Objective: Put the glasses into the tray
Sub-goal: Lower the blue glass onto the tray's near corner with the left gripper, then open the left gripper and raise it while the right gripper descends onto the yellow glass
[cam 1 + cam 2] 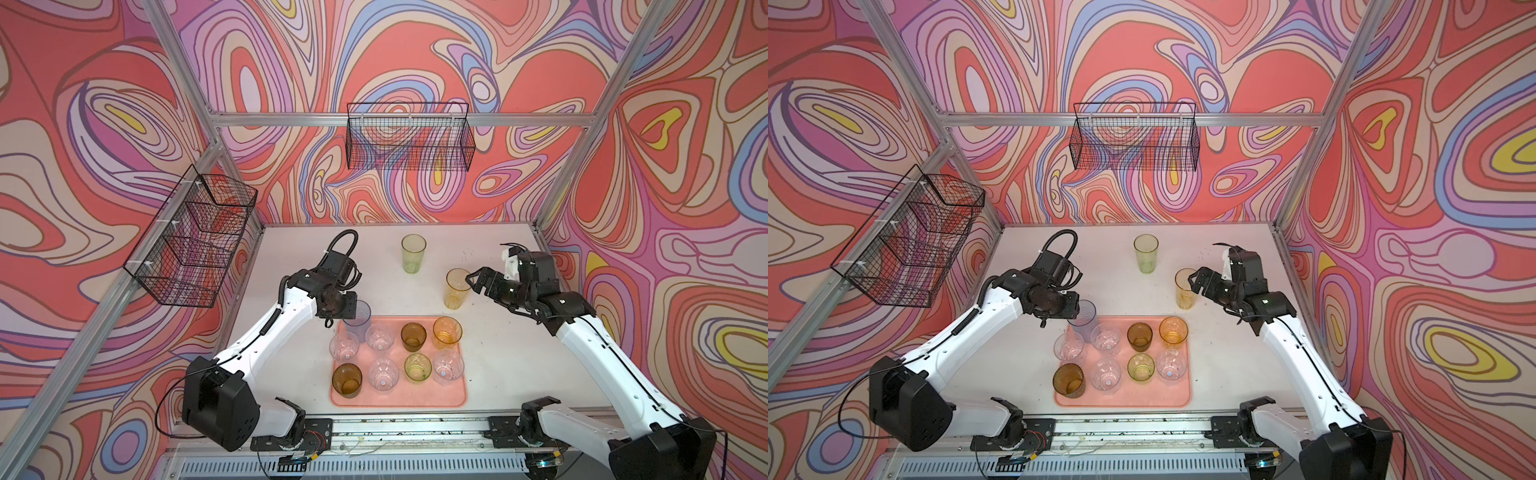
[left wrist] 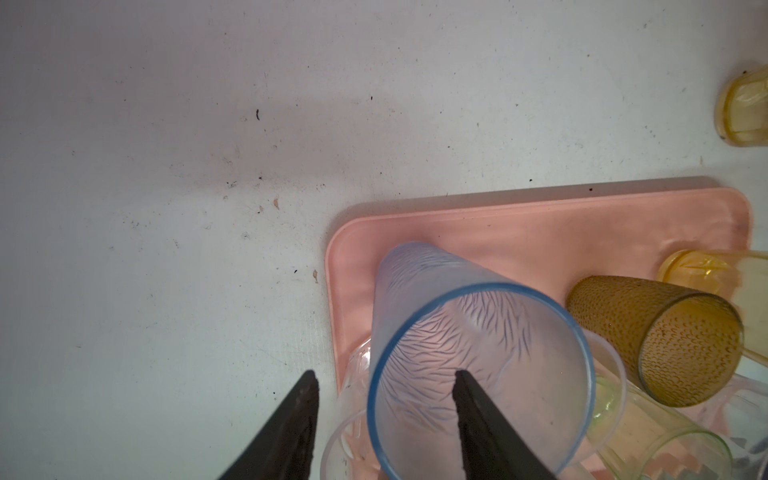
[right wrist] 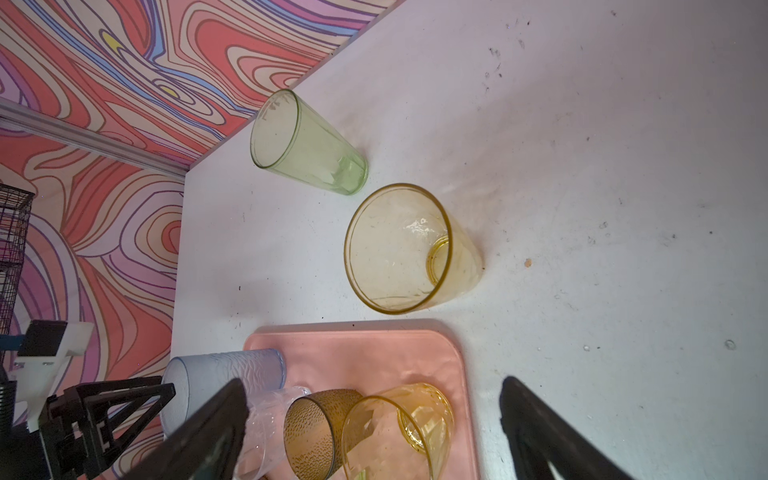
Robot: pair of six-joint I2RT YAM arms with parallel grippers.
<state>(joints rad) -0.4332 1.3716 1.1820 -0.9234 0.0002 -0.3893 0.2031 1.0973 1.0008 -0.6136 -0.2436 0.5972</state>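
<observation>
Letting go at the tray, by the look of it. In both top views the left gripper (image 1: 352, 308) sits at the rim of the pale blue glass (image 1: 358, 322), which stands upright in the far-left corner of the tray (image 1: 399, 402). Eight short glasses (image 1: 413, 336) fill two rows beside it. Two tall ones are off the tray on the table (image 1: 507, 365): the yellow glass (image 1: 457, 291) is just past the tray's far-right corner, and the yellow-green glass (image 1: 413, 254) is further back. The right gripper (image 1: 473, 282) hangs beside the yellow glass's rim, so the right arm is nearer. Can't tell contact from here.

Left wrist: the left gripper (image 2: 384, 374) is spread, one finger inside the blue glass's mouth and one outside, with a gap on each side of the wall. Released, holding nothing. A bare strip of tray runs along the far edge.

Right wrist: the right gripper (image 3: 372, 381) is wide and empty. The yellow glass (image 3: 399, 249) is ahead of it, long axis vertical, mouth up, not yet between the fingers. There is open table around it, the yellow-green glass stands apart, and the tray rim is close. Likely next: grasp the yellow glass and carry it a short way to that far strip. Watch the orange short glass (image 3: 395, 432) at that corner.
</observation>
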